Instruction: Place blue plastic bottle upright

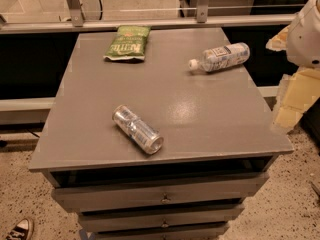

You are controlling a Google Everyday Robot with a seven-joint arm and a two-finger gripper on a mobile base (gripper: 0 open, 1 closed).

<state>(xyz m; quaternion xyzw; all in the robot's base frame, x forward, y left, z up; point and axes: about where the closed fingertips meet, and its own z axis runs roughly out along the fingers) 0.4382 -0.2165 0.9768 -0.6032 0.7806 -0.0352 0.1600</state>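
Observation:
The blue plastic bottle lies on its side on the grey table top, at the back right. Its white cap points left toward the middle of the table, and its white-and-blue label faces up. My gripper is in view. It shows with a white rounded part of my arm at the right edge, beside and slightly above the table's back right corner, apart from the bottle.
A shiny silver can lies on its side near the front left. A green chip bag lies at the back left. The pale yellow blocky fingers of my gripper stand off the right edge. Drawers sit below the top. A railing runs behind.

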